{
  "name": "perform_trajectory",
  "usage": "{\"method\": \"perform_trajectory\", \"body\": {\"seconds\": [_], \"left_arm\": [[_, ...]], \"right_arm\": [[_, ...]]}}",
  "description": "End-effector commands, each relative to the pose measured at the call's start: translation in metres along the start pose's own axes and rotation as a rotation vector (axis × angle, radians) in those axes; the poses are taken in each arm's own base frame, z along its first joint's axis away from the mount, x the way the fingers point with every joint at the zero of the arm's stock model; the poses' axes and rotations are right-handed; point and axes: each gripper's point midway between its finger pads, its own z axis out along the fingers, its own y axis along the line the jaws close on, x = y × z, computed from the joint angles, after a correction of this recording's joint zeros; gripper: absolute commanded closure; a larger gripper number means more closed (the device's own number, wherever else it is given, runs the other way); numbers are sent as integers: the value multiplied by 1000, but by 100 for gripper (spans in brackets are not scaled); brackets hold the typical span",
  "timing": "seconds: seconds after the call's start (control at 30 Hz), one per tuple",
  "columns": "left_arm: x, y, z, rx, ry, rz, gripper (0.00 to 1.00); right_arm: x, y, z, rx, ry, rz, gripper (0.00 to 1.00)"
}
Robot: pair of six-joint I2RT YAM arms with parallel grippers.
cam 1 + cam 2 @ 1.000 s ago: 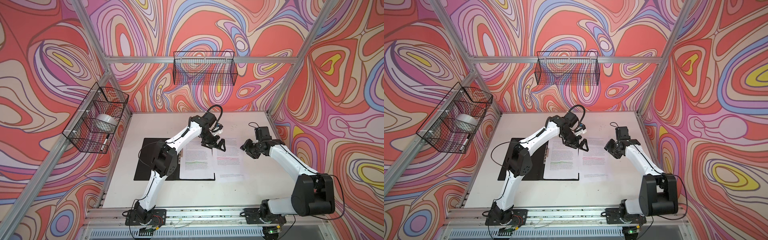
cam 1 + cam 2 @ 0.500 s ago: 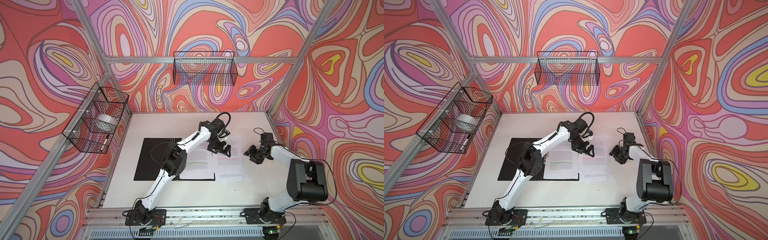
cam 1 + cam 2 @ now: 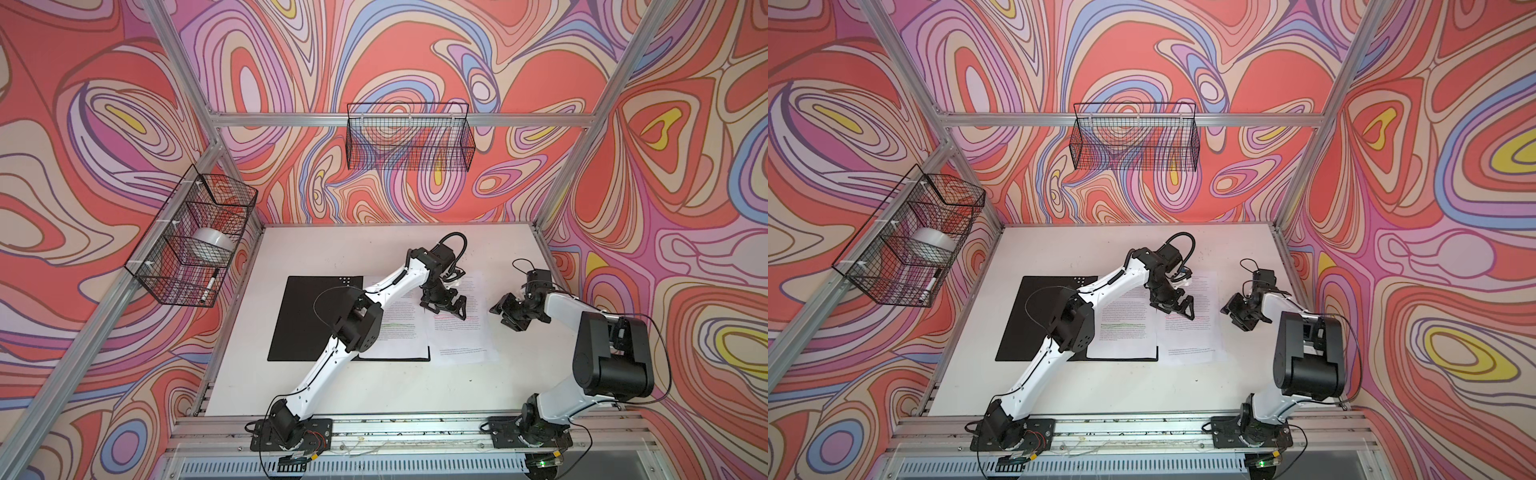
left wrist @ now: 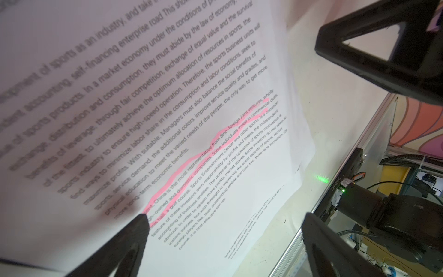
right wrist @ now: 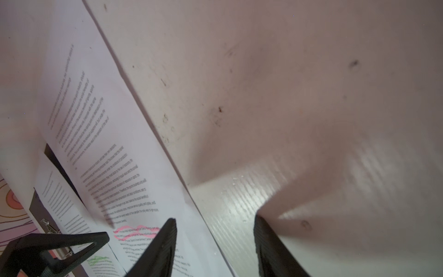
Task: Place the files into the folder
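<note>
We hold nothing, left gripper (image 3: 442, 309) wide open over the loose sheet (image 3: 463, 338), right gripper (image 3: 506, 318) half open; sliding it left could buckle it against the folder (image 3: 307, 320).

On the one table (image 3: 332, 253), one folder (image 3: 307, 320) and two sheets in view: a green-marked sheet (image 3: 401, 336) and a pink-marked sheet (image 3: 461, 340) — no telling whether more lie stacked beneath either. Two pink strokes on the latter, one green mark on the former. One metal clip (image 5: 49, 226) in the folder. Two arms, left arm (image 3: 332, 361) and right arm (image 3: 561, 307), one hand apiece: left hand (image 3: 442, 311), right hand (image 3: 505, 319), two fingers (image 4: 124, 247) each. Two wire baskets — back basket (image 3: 409, 137), side basket (image 3: 174, 282) with three compartments. In the side basket, one tape roll (image 3: 212, 245) and one marker (image 3: 210, 286).
</note>
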Motion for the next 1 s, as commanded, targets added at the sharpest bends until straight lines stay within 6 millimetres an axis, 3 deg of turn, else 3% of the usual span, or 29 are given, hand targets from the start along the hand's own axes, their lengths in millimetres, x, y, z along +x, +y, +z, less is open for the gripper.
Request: {"method": "perform_trajectory", "body": {"seconds": [0.0,0.23,0.33,0.5,0.63,0.73,0.97], "left_arm": [[9,-10,21,38,54,-10,0],[-1,-23,35,114,41,1,0],[-5,-32,32,140,28,33,0],[-2,-40,-6,55,-17,147,0],[0,-26,-31,-81,-75,156,0],[5,-19,-27,-87,-45,109,0],[13,-5,2,-66,35,54,0]], "right_arm": [[5,-10,6,2,27,9,45],[11,-17,11,15,63,14,44],[13,-15,13,-9,79,15,44],[12,-12,13,-20,83,5,44],[11,-13,16,-15,98,-14,45],[12,-13,21,-24,115,-24,45],[18,-17,29,-18,167,-46,45]]}}
